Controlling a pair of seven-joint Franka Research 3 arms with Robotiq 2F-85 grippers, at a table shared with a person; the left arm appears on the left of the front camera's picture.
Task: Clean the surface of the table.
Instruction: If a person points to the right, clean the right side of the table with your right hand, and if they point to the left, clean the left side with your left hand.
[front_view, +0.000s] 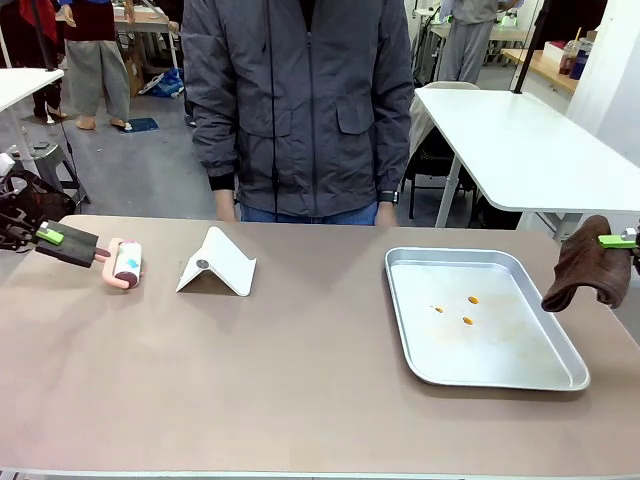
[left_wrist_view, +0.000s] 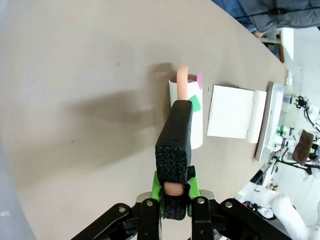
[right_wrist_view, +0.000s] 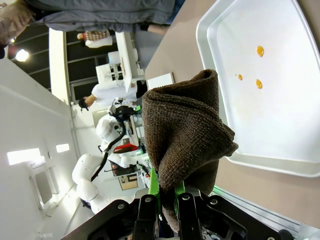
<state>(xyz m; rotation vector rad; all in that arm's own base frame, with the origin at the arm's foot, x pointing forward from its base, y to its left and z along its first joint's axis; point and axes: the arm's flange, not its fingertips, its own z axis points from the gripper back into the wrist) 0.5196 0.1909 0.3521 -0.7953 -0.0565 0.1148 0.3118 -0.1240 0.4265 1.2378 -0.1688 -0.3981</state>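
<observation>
Over the beige counter (front_view: 300, 400), left pincer (front_view: 50, 237) sat low, pinching the handle of a lint roller (front_view: 127, 264); right pincer (front_view: 617, 240), raised, pinched a brown cloth (front_view: 585, 268).

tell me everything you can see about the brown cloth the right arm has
The brown cloth is dark, coarse-knit fabric, folded into a thick bunch. One end is pinched in the shut right gripper. The rest hangs free at the right side of the table, beside the right rim of the metal tray. Whether it touches the tray is unclear.
</observation>
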